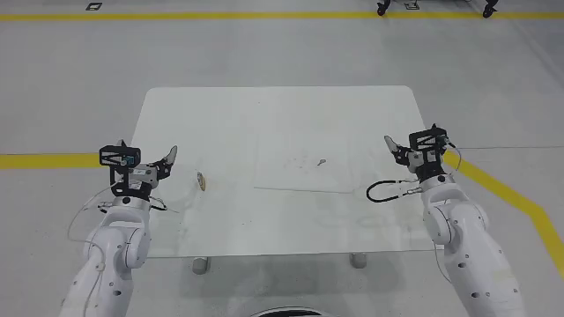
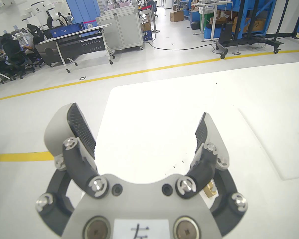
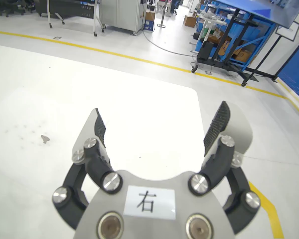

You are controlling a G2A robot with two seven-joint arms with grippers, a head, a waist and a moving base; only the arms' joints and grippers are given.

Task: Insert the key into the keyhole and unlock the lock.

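While both arms sit low at the near corners of the table (image 1: pixel 264 106), each gripper has its jaws spread wide with nothing between them. The left gripper (image 1: pixel 166 162) hangs right at the table's side edge. In the left wrist view (image 2: pixel 139 118) one of its ribbed fingers (image 2: pixel 79 130) is over the floor and the other over the white tabletop. The lock (image 1: pixel 203 180), a small brass padlock, lies flat on the table just beside this gripper, on the side toward the other arm and a little back from the fingertips. It is not touched. From the left wrist camera only a brass corner of it (image 2: pixel 209 190) peeks out from behind the base of the inner finger.

The right gripper (image 1: pixel 398 151) is over the table near the opposite side edge, its own camera showing the two black pads apart above bare tabletop (image 3: pixel 162 115). The key (image 1: pixel 322 162) lies flat well off to this gripper's inner side, toward the left arm, and roughly level with the fingertips (image 3: pixel 44 139). It is between the two grippers, nearer the right one and well apart from the lock. It rests on a thin pale sheet (image 1: pixel 282 154) that covers the middle of the table. A black cable (image 1: pixel 386 192) loops out behind the right gripper, beside its wrist.
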